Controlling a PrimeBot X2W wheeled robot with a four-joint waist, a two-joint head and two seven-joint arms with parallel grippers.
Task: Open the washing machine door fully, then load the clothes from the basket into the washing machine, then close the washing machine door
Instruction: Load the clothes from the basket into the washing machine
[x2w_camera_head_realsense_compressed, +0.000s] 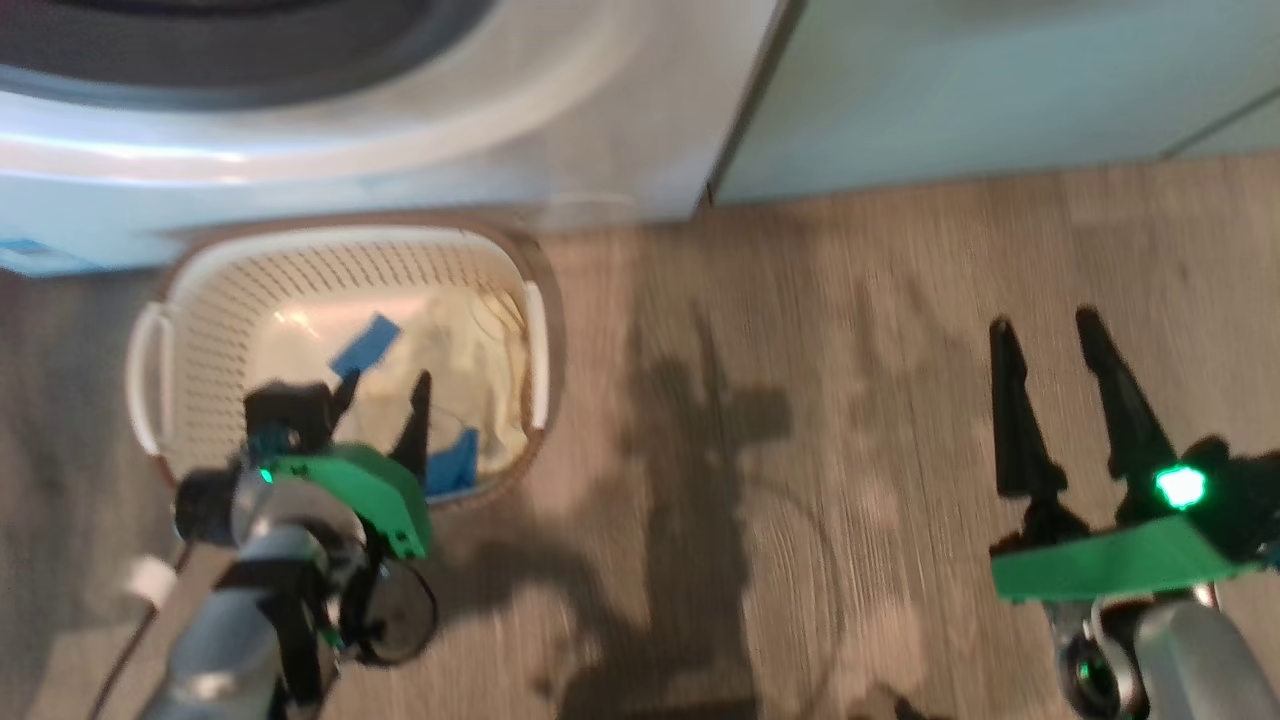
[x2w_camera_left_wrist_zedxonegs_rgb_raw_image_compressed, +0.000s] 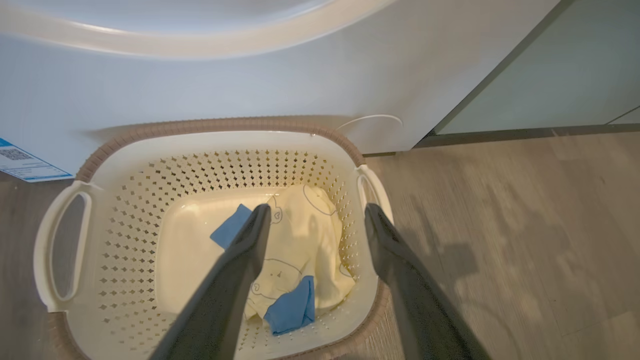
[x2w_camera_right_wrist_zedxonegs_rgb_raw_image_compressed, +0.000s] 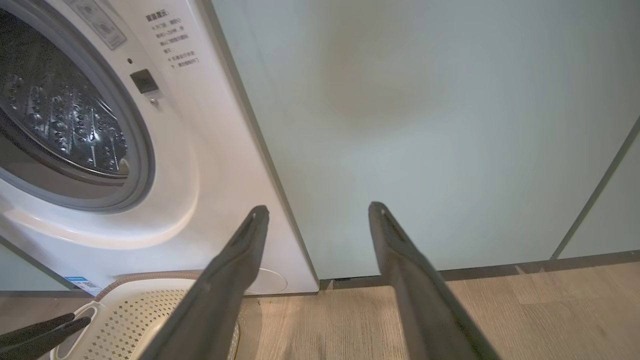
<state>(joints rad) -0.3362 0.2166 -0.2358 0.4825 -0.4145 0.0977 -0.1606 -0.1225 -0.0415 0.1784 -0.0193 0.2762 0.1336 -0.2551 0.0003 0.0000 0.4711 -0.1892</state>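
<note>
The cream basket (x2w_camera_head_realsense_compressed: 200, 290) (x2w_camera_left_wrist_zedxonegs_rgb_raw_image_compressed: 125, 190) stands on the floor right against the white washing machine (x2w_camera_head_realsense_compressed: 560, 130) (x2w_camera_left_wrist_zedxonegs_rgb_raw_image_compressed: 250, 85). Pale yellow clothes (x2w_camera_left_wrist_zedxonegs_rgb_raw_image_compressed: 305, 240) (x2w_camera_head_realsense_compressed: 470, 360) with blue pieces (x2w_camera_left_wrist_zedxonegs_rgb_raw_image_compressed: 292, 310) (x2w_camera_head_realsense_compressed: 365, 345) lie in its right half. My left gripper (x2w_camera_head_realsense_compressed: 386, 385) (x2w_camera_left_wrist_zedxonegs_rgb_raw_image_compressed: 317, 210) hangs open above the basket's right side, over the clothes and apart from them. Over bare floor to the right, my right gripper (x2w_camera_head_realsense_compressed: 1042, 325) (x2w_camera_right_wrist_zedxonegs_rgb_raw_image_compressed: 318, 207) is open and holds nothing. In the right wrist view the grey-ringed drum mouth (x2w_camera_right_wrist_zedxonegs_rgb_raw_image_compressed: 65, 125) stands uncovered. The washing machine door is out of view.
Pale green cabinets (x2w_camera_head_realsense_compressed: 1000, 90) (x2w_camera_right_wrist_zedxonegs_rgb_raw_image_compressed: 425, 125) stand to the right of the washer. Wood floor (x2w_camera_head_realsense_compressed: 800, 400) stretches between the basket and my right gripper. A blue label (x2w_camera_left_wrist_zedxonegs_rgb_raw_image_compressed: 22, 160) marks the washer's lower corner. The basket's corner (x2w_camera_right_wrist_zedxonegs_rgb_raw_image_compressed: 130, 320) sits beside my left fingers (x2w_camera_right_wrist_zedxonegs_rgb_raw_image_compressed: 40, 332).
</note>
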